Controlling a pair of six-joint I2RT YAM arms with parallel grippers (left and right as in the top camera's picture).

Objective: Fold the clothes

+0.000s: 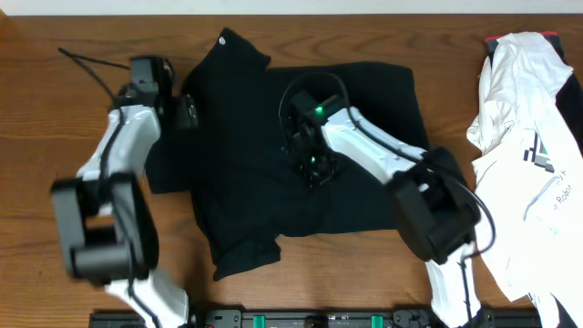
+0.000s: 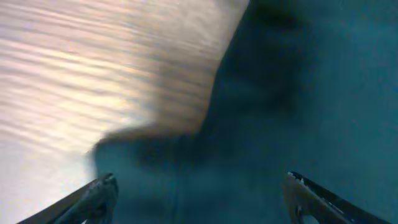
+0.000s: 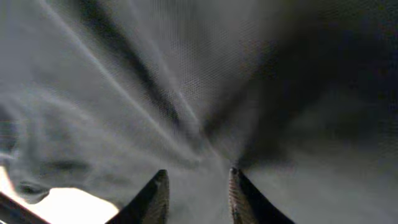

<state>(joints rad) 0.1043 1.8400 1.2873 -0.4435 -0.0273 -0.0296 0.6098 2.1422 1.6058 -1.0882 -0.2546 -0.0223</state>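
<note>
You see the black T-shirt lying spread in the middle of the wooden table. Your left gripper is at its left edge, fingers wide apart (this view is blurred). Your right gripper is on the shirt's middle, fingers still close but parting, pinching nothing. A white garment lies at the right.

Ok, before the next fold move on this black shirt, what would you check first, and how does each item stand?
1. Grasp: right gripper pinches the black T-shirt: not ok, its fingers are apart and opening.
2. Readiness: left gripper is open over the shirt's edge: ok, holding nothing.
3. Fabric flat: not ok, wrinkled around the right gripper.
4. Separation: white garment lies apart from the shirt: ok.
5. Left wrist view sharp: not ok, blurred.
</note>
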